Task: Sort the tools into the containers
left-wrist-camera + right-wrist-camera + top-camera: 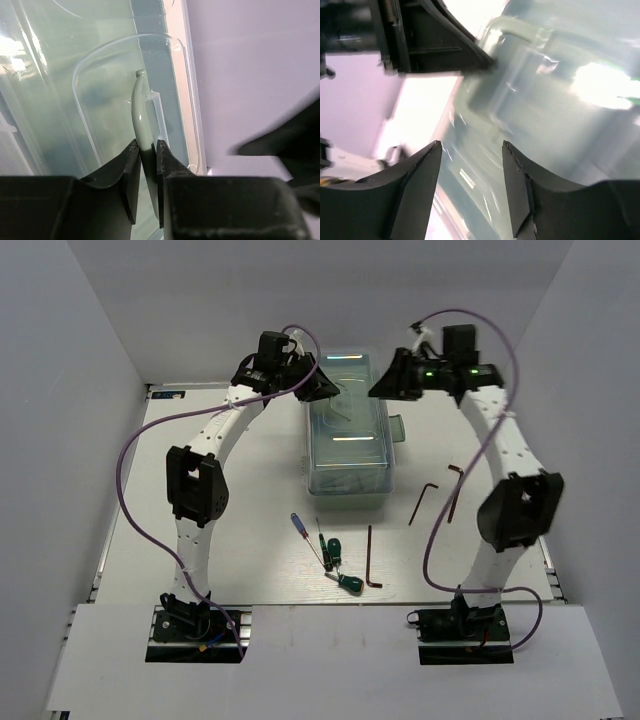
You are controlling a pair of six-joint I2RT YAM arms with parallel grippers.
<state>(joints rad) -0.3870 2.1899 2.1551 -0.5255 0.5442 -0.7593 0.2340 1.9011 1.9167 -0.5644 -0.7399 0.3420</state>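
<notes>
Left wrist view: the left gripper [146,145] is seen clamped on a pale green curved handle [139,105]. The handle is pinched between the two dark fingers [127,167] and rises away from their tips over the translucent lid [100,95] of the toolbox [152,45]. In the right wrist view, the right gripper [471,145] is held wide apart with nothing between its fingers. The toolbox is shown blurred just beyond the tips, and whether it is touched cannot be told. From the top external view, both grippers are placed at the far end of the toolbox, one on each side. The tools are seen lying on the table [260,540], well behind both grippers toward the arm bases: a blue screwdriver [299,527], green-handled screwdrivers [335,550] and three hex keys [371,558].
</notes>
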